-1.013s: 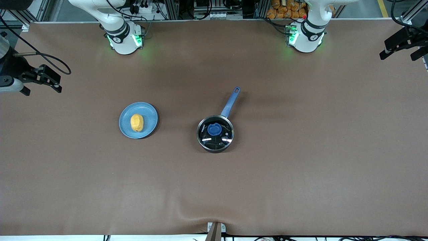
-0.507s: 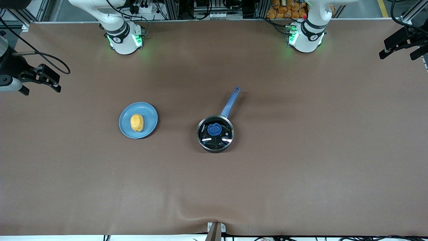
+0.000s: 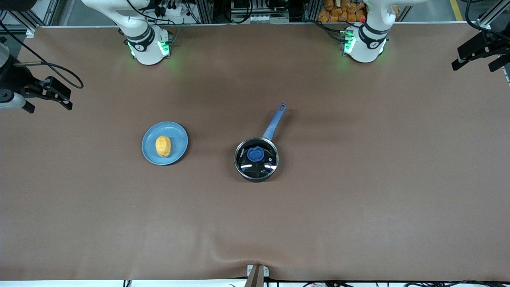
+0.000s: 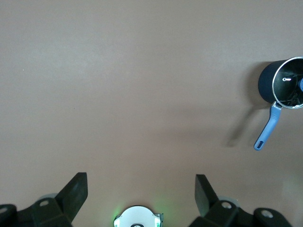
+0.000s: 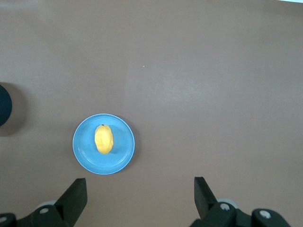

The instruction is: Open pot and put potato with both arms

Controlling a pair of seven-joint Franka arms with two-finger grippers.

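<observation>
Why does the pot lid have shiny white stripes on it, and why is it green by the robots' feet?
Front view: the glass lid on the pot mirrors overhead lamps as white streaks; green lights on both arm bases tint the table. Left wrist view: the handle throws a soft shadow, and a small glint shows on the lid.

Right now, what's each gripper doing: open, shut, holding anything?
Left gripper: open, empty, high over bare table.
Right gripper: open, empty, high over the table near the plate.
</observation>
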